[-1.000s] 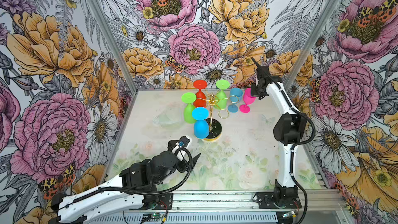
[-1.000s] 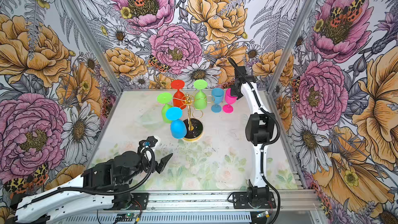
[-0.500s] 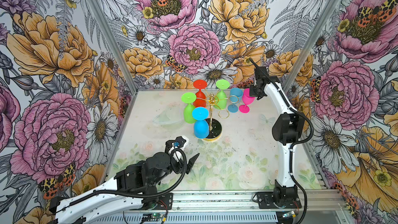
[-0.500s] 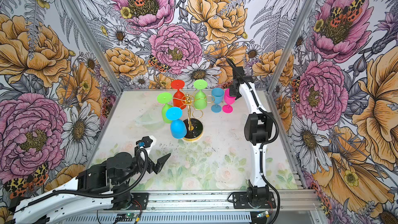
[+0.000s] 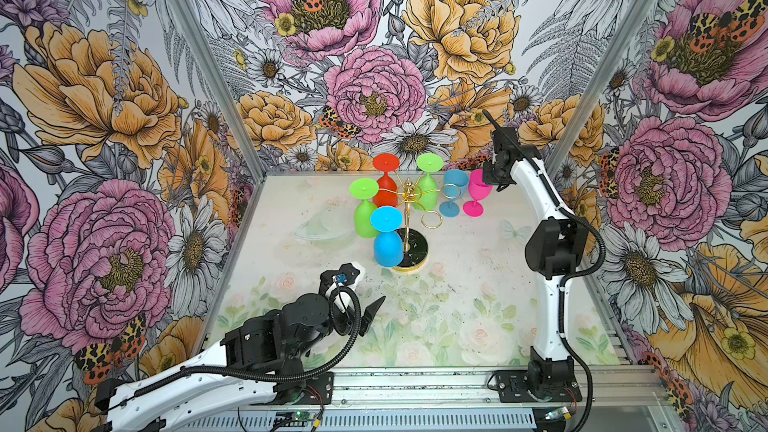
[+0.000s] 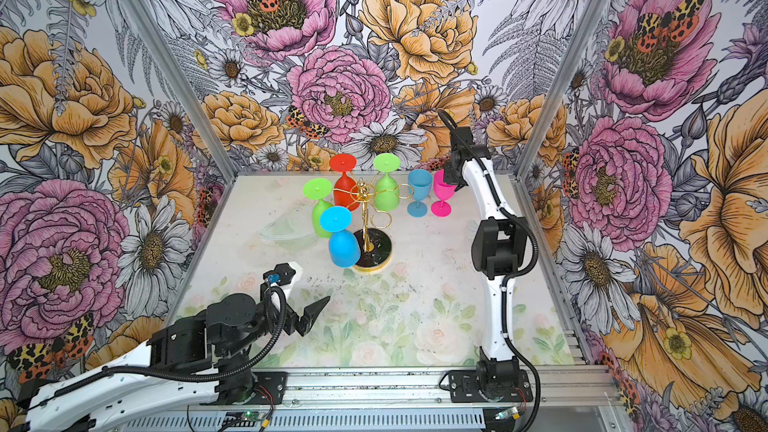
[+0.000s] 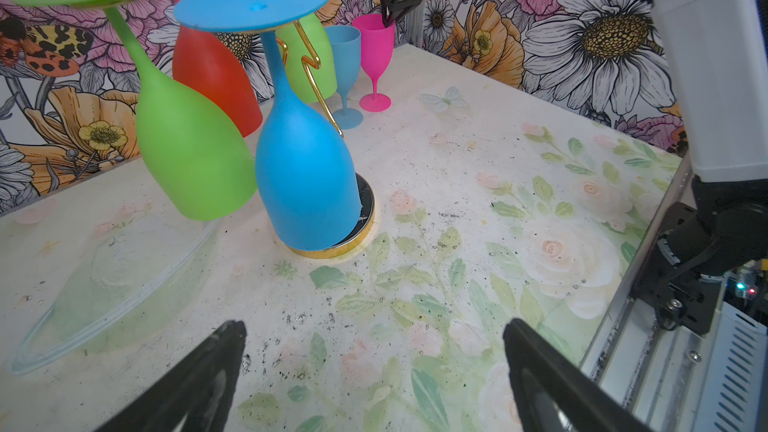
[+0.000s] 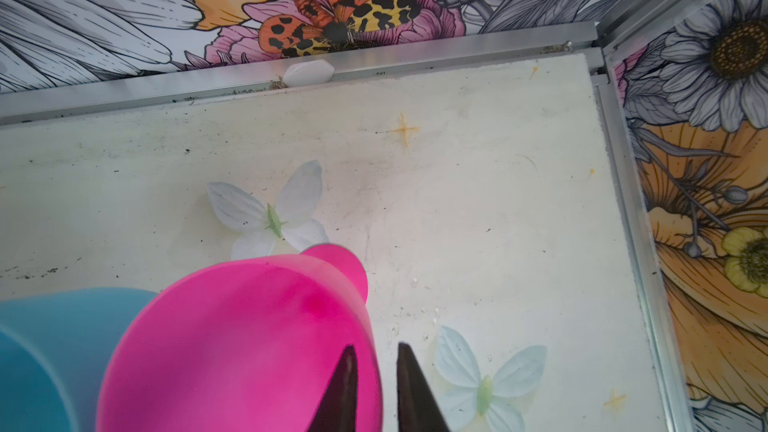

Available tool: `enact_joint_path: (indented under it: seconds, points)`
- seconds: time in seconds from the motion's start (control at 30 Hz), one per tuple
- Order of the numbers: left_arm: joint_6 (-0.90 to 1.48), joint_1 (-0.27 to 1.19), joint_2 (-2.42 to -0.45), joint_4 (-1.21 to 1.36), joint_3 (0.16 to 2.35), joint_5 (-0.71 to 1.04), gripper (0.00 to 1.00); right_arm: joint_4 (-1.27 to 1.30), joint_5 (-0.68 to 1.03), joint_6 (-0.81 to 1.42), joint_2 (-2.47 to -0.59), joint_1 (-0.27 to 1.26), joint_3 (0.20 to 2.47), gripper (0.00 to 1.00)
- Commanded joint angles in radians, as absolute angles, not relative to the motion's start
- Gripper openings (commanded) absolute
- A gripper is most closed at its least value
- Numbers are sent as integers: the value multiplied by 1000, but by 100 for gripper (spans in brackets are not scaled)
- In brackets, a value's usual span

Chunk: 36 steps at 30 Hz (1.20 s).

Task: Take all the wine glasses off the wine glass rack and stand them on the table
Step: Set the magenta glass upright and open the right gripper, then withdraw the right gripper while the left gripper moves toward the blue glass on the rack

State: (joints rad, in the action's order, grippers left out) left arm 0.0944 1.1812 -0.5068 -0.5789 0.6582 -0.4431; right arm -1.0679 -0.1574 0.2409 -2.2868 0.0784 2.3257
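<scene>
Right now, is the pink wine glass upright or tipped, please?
Upright: the pink wine glass stands on its foot on the table, rim upward.

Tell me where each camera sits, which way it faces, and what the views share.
Top views: high in front, looking down at the wine glass rack; left arm and right arm show.
Left wrist: low over the table, facing the rack and hanging blue glass; open left tool shows.
Right wrist: above the pink glass, looking down at a table corner; right tool straddles its rim.
Shared: every view shows the pink glass.
</scene>
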Motion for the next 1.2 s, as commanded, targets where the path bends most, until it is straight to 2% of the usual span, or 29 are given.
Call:
enact_joint_path:
  seconds: [0.0,0.3,0.53,0.67,0.93,1.17]
  points:
    - [76,1173,-511,-560,644,-426,99,-1063,-172,240,-2276,84,2362,25]
    - [78,1156,-496,-564,649,-461,99,-1071,-123,198,-2135,84,2355,53]
    - [109,1093,-484,-584,668,-461,99,-1073,1,203,-1976,87,2292,67]
    - [154,1025,-507,-637,723,-449,99,-1071,97,208,-1862,95,2193,71]
    - [215,892,-569,-664,820,-361,99,-1034,231,206,-1599,110,1877,73]
    - [297,743,-633,-673,915,-169,99,-891,327,252,-1323,117,1509,73]
